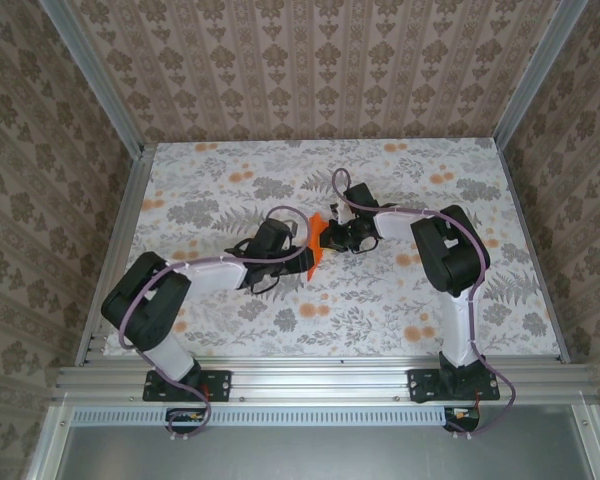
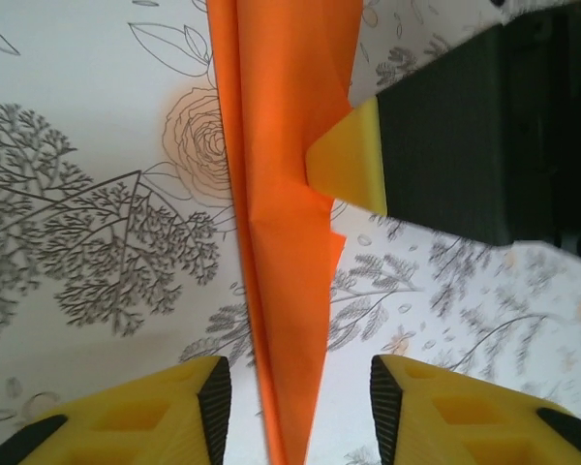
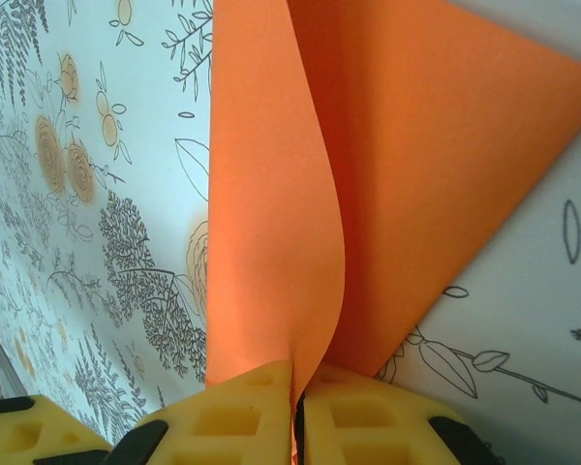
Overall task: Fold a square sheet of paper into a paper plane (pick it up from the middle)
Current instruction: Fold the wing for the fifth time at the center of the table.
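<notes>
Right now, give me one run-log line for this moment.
orange paper: folded | right gripper: shut on paper | left gripper: open astride paper, not touching

Bright, even light — blurred wrist-view edges

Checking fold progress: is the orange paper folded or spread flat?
Folded: the orange paper shows doubled layers meeting along a crease, pinched by the shut right hand; the left hand stands open either side of it.

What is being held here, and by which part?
The right gripper pinches the folded orange paper at its side edge; the left gripper stands open around it.
</notes>
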